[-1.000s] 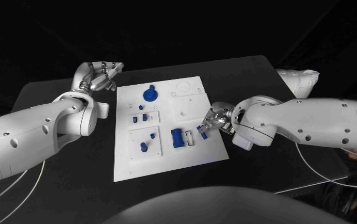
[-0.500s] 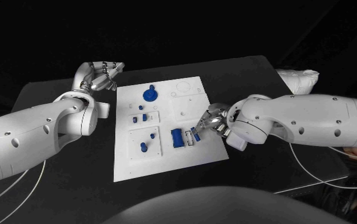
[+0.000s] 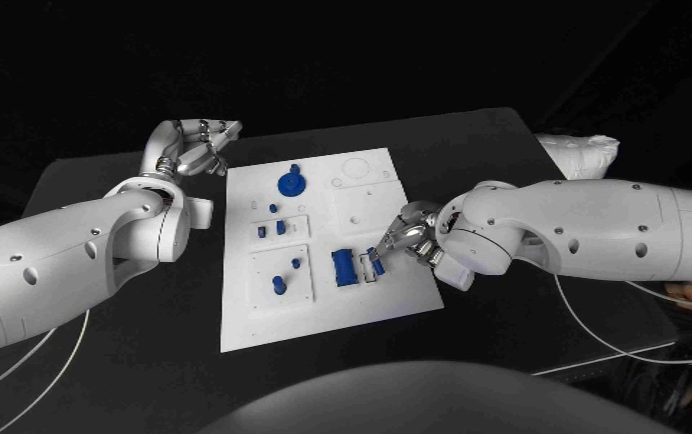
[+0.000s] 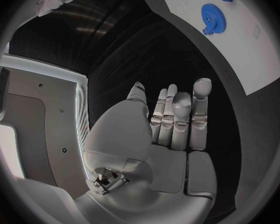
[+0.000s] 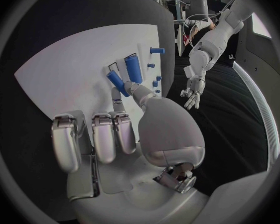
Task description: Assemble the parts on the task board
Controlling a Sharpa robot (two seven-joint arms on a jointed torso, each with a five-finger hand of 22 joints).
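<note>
Since a second ago the right hand (image 3: 408, 237) has shifted its small blue part (image 3: 379, 264) only slightly, and the part still sits at its fingertips just beside the larger blue block (image 3: 345, 266) and the empty slot next to it. The part (image 5: 117, 79) is pinched between thumb and one finger, the other fingers curled in beneath. The left hand (image 3: 192, 149) has not moved: it holds nothing, fingers partly bent toward the thumb, off the board's far left corner with the blue gear (image 3: 293, 184) near its fingertips.
</note>
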